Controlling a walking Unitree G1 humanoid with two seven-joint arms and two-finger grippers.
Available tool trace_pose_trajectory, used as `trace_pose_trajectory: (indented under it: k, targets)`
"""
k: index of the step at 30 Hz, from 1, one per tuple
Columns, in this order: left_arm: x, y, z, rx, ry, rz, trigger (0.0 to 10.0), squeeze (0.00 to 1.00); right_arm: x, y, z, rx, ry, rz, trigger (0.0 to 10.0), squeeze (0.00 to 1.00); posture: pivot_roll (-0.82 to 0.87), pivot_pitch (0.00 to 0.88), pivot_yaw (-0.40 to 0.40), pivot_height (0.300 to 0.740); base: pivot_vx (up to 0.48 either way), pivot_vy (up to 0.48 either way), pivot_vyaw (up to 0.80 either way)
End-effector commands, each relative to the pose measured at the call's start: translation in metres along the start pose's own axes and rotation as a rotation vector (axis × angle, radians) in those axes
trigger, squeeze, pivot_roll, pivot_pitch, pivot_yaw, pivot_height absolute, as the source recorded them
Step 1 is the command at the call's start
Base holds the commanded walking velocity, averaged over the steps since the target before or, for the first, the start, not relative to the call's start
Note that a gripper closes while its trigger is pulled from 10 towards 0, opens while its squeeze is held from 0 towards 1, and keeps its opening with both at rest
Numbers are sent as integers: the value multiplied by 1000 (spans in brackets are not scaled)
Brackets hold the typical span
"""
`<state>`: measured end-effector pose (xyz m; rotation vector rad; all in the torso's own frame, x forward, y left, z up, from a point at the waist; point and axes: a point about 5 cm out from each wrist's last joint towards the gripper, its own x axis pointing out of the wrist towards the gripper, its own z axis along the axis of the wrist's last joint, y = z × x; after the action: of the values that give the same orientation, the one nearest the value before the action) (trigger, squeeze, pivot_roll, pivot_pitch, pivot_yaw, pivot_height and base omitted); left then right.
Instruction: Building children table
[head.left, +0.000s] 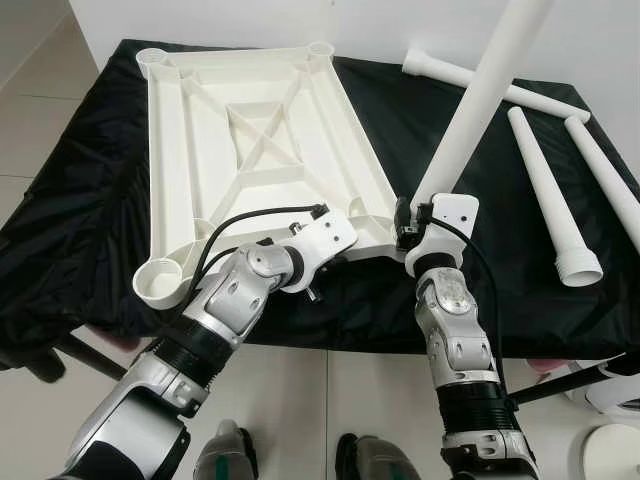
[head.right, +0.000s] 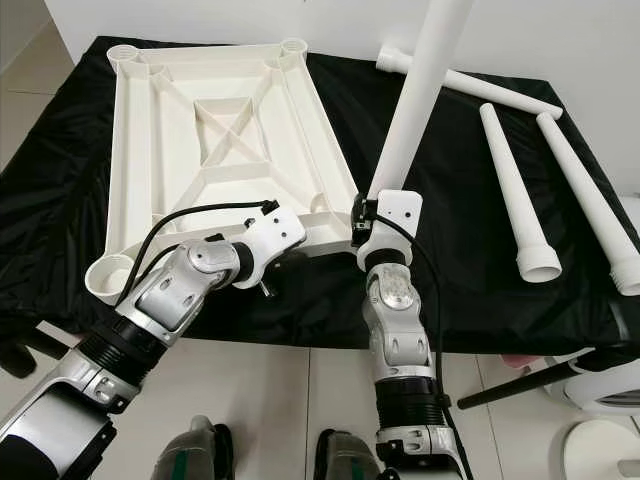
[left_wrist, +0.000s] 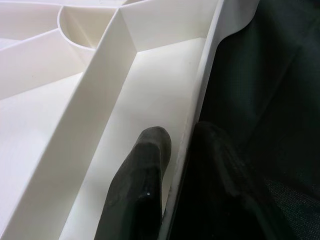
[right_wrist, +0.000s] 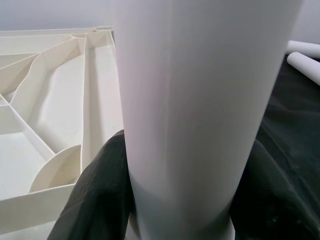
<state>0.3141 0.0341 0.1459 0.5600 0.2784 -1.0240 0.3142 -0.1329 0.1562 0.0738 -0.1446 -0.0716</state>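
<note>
A white tabletop (head.left: 250, 150) lies upside down on a table draped in black cloth (head.left: 90, 180). The left gripper (left_wrist: 172, 165) pinches the tabletop's near rim. The right gripper (right_wrist: 180, 200) clasps a white leg (head.left: 470, 110) standing upright at the near right corner. 3 more legs (head.left: 545, 190) lie to the right.

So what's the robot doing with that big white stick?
It is putting a small table together. The white tabletop lies upside down on a black cloth. The right gripper holds one white leg upright at the tabletop's near right corner. The left gripper pinches the tabletop's edge to steady it. Three more legs lie on the cloth.
</note>
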Motion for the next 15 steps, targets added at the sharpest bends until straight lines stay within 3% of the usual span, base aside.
trace_pose_trajectory:
  k: [1,2,3,15]
  targets:
    - [3,-10,7,33,-21,-62,10000,0,-2,-1,-2,-2,13,-23,10000,0,7,93,-33,740,0,0,0]
    - [3,-10,7,33,-21,-63,10000,0,-3,-2,-2,-1,15,-28,10000,0,7,93,-33,740,0,0,0]
    - [2,-11,7,33,-21,-63,10000,0,-2,-3,-1,-1,12,-29,10000,1000,8,93,-33,740,0,0,0]
    - [3,-12,7,32,-20,-65,10000,0,-3,-6,1,26,11,41,10000,1000,7,86,-37,740,0,0,0]
